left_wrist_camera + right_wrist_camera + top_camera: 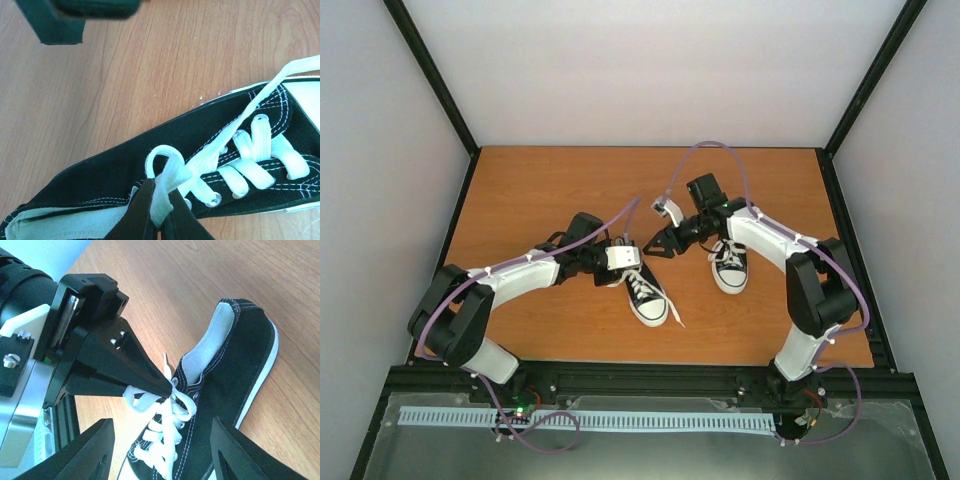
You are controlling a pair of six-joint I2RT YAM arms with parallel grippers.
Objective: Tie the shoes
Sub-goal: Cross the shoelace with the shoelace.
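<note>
Two black shoes with white toe caps lie on the wooden table. The left shoe (647, 297) is under both grippers; the right shoe (730, 265) lies beside the right arm. In the left wrist view my left gripper (162, 194) is shut on a white lace loop (167, 165) at the top eyelets of the shoe (125, 165). A long lace strand (280, 82) runs off toward the toe. In the right wrist view my right gripper (165, 460) stands open over the laces (167, 432) of the same shoe (235, 370), holding nothing. The left gripper's fingertips (157, 382) pinch the loop just ahead of it.
The two grippers (635, 260) (652, 246) are nearly touching above the left shoe. A loose lace end (675, 318) trails on the table by its toe. Black frame posts and white walls bound the wooden table (550, 190).
</note>
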